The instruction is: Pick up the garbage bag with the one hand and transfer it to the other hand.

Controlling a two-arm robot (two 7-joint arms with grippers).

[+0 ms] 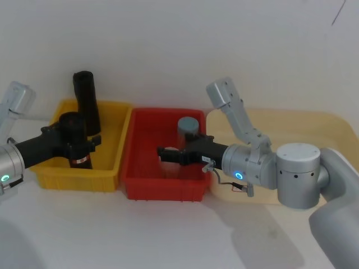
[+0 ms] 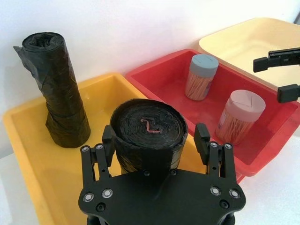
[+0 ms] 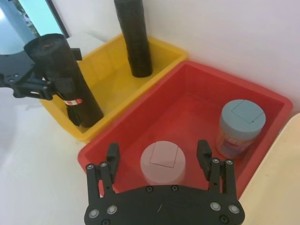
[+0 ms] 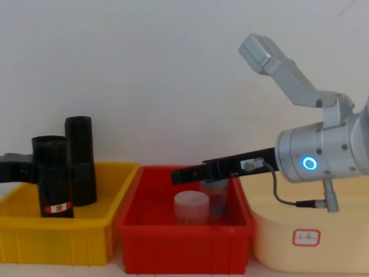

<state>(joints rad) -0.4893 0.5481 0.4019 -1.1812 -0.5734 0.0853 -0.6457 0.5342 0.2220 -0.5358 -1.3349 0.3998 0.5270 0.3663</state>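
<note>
Closest to your left wrist camera was the left gripper [image 2: 155,136] itself, on the green-ringed arm. Its jaws were spread wide on either side of the garbage bag [image 2: 149,125]. A sliver of yellow showed between the roll and one pad, so you had it bracketed, not clamped. The roll stood on end near the front of the yellow bin [image 2: 28,154], its red-and-white label band low on the body. The plain black roll [image 2: 61,93] stood upright farther back in the same bin, apart from it.

Your right gripper [image 3: 157,150], on the blue-ringed arm, hung released over the neighbouring red bin [image 3: 262,93]. It was above the pink-lidded jar [image 3: 162,163], near the blue-lidded jar [image 3: 240,126], and pointed toward the yellow bin.

By its look, the bag was tightly wound film. It seemed firm enough to take a squeeze and probably of moderate weight, but its crinkled, glossy outer wrap could slide or give under the pads. You were placed around mid-height, above the label, which seemed the right hold. That spot lay near the balance point and left an end free for the right gripper to take. A firm close before lifting looked wise, then a straight rise to clear the bin wall.
</note>
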